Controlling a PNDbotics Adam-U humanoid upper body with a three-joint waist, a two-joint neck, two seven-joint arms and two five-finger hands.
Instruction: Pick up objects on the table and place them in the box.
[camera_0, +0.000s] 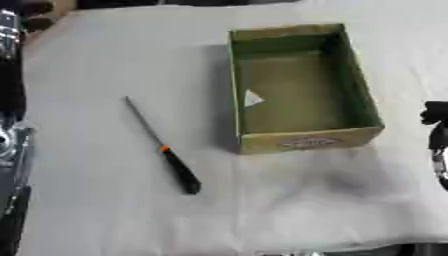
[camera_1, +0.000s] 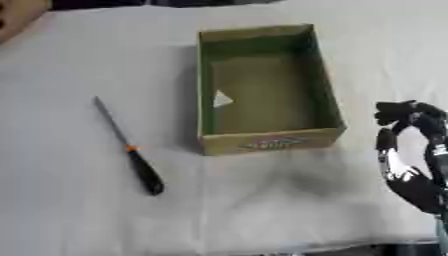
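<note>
The screwdriver (camera_0: 162, 148) lies untouched on the white tablecloth (camera_0: 105, 65) left of the open green box (camera_0: 302, 87), while the right hand (camera_1: 411, 150), fingers curled on nothing, waits right of the box.

Screwdriver (camera_0: 162, 147): black handle, orange collar, grey metal shaft. Box (camera_0: 302, 142): olive-green cardboard, red-and-white label on the front wall, a small white scrap inside. Surface (camera_0: 105, 75): plain white cloth. Robot hand (camera_1: 411, 150), right of the box: black with silver parts.
</note>
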